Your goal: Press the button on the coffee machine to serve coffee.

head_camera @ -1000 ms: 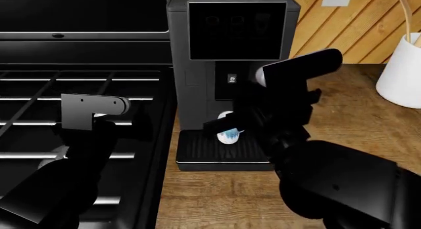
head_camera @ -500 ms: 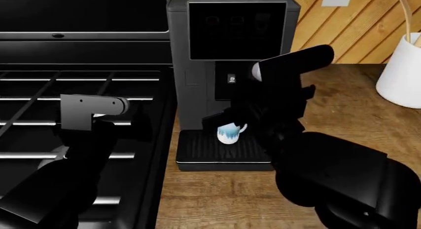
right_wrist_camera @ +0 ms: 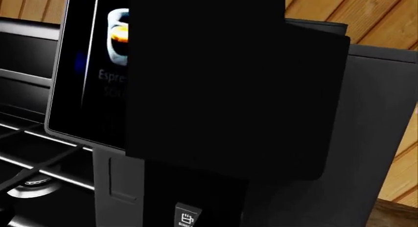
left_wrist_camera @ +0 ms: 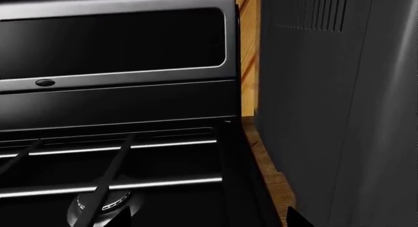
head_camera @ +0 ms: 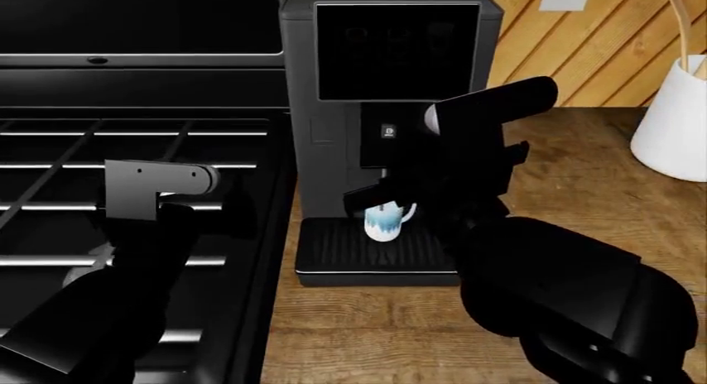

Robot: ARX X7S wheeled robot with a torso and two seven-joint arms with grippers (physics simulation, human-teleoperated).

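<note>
The coffee machine (head_camera: 382,111) stands upper centre, its left side nearly flush with the stove (head_camera: 132,169). The right claw (head_camera: 376,204) is at a cup (head_camera: 386,219) on the drip tray (head_camera: 365,252); whether either claw is open or closed can't be seen. Bare counter (head_camera: 574,177) lies right.

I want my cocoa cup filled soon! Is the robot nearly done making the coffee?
Yes. A small white-and-blue cup already stands on the drip tray of the coffee machine. The right pincer is by the cup, under the spout. The little button has been pressed, and a thin stream runs into the cup. The left arm waits over the stove.
</note>
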